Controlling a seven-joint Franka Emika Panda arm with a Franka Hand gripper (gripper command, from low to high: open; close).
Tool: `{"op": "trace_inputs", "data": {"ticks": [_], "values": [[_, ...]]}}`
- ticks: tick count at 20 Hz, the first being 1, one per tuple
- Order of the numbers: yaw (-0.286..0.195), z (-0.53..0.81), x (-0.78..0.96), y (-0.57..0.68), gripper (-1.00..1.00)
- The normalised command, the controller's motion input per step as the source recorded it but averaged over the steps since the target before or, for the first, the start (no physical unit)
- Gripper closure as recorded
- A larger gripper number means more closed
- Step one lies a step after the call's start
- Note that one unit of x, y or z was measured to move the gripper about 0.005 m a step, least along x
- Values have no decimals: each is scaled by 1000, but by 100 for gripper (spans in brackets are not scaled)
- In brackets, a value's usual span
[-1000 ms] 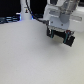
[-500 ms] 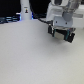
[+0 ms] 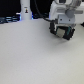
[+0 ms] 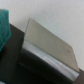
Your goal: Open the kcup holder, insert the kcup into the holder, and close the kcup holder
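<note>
**Tool moved toward the exterior view's right; holder top now under the wrist**

Since the earlier frames my arm has shifted slightly toward the exterior view's right and top, at the far right of the bench point(image 3: 30, 55). The white bench surface is otherwise unchanged.

The kcup holder point(image 4: 47, 50) fills the wrist view: a grey slab-like top over a dark body, its long edges running diagonally across the picture. I judge it lies directly below my tool point(image 3: 63, 33), close. In the exterior view the arm partly hides it.

A white bottle-like post point(image 3: 25, 10) stands at the back, well apart.

I cannot find the kcup in either view. The teal shape beside the holder is part of my own gripper finger.

Whether my tool stands wide or narrow I cannot tell.
</note>
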Motion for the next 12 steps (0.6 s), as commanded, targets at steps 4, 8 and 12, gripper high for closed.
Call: {"op": "trace_inputs", "data": {"ticks": [4,8,12], "values": [[119,2,-584,467,-100],[121,2,-582,441,-100],[104,7,-627,416,-100]]}}
